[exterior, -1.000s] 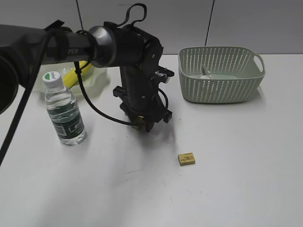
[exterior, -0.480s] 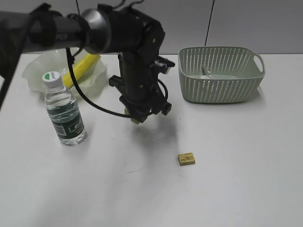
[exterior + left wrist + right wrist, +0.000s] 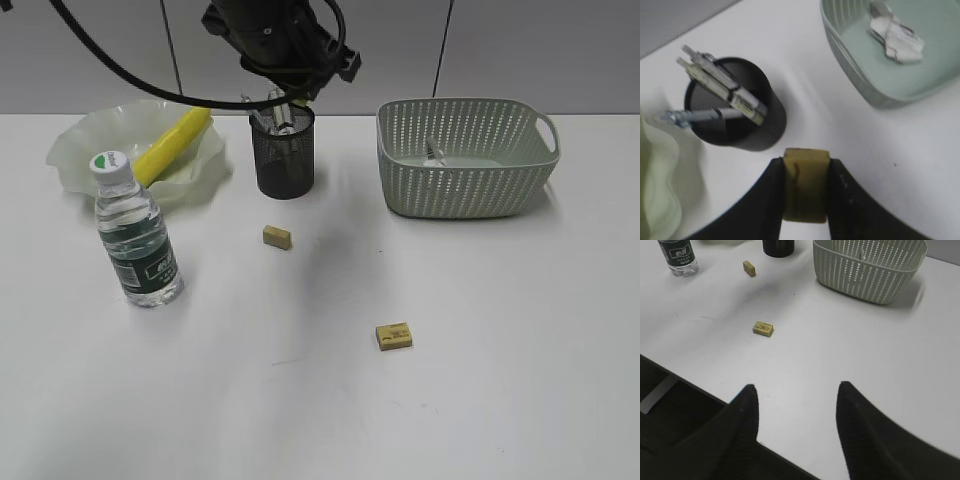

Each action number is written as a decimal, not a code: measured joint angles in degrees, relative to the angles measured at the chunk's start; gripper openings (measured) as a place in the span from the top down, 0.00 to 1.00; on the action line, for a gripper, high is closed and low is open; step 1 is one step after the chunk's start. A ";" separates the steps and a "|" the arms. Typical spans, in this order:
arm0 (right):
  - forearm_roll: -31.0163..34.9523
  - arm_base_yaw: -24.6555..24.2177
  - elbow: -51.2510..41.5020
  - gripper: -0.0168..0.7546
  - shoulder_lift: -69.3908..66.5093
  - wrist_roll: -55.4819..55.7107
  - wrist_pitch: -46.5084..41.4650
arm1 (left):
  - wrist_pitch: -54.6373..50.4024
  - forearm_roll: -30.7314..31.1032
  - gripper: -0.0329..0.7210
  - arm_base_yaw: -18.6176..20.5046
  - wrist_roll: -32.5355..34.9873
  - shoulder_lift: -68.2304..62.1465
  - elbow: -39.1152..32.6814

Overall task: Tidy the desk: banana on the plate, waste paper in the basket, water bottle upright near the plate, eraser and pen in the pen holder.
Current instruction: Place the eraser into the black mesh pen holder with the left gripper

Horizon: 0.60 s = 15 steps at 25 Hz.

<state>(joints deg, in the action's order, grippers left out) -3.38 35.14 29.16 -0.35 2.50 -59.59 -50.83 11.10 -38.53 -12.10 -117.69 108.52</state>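
My left gripper [image 3: 806,162] is shut on a yellow eraser [image 3: 805,190], held above the desk just in front of the black mesh pen holder [image 3: 740,132], which has pens [image 3: 720,85] in it. In the exterior view that arm hangs over the pen holder [image 3: 284,155]. Two more erasers [image 3: 277,237] [image 3: 394,335] lie on the desk. The banana [image 3: 172,145] rests on the green plate [image 3: 90,150]. The water bottle [image 3: 135,240] stands upright in front of the plate. Waste paper [image 3: 895,35] lies in the basket [image 3: 465,175]. My right gripper [image 3: 797,390] is open and holds nothing.
The right gripper hovers over the desk's near edge, with dark floor below it. The basket [image 3: 870,272] stands at the back right. The pen holder stands between plate and basket, and the plate's wavy rim [image 3: 652,190] lies close to its left.
The left arm has lifted from the middle of the desk and moved back over the pen holder, shut on an eraser. Another eraser that it hid now shows on the desk.
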 joint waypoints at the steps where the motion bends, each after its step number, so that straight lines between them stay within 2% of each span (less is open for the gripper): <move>1: 0.00 0.00 0.00 0.45 0.00 0.00 0.00 | 1.95 -0.05 0.71 0.88 -0.12 -0.05 0.00; 8: 0.00 0.00 0.00 0.45 0.00 0.00 0.00 | 14.60 -0.05 0.71 6.56 -0.25 -2.41 0.00; 15: 0.00 0.00 0.00 0.45 0.00 0.00 0.00 | 16.88 -0.81 0.71 9.12 -0.36 -7.19 -0.06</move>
<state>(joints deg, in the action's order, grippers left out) -3.38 35.14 29.16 -0.35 2.50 -59.59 -33.95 10.29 -29.42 -12.46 -124.88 108.46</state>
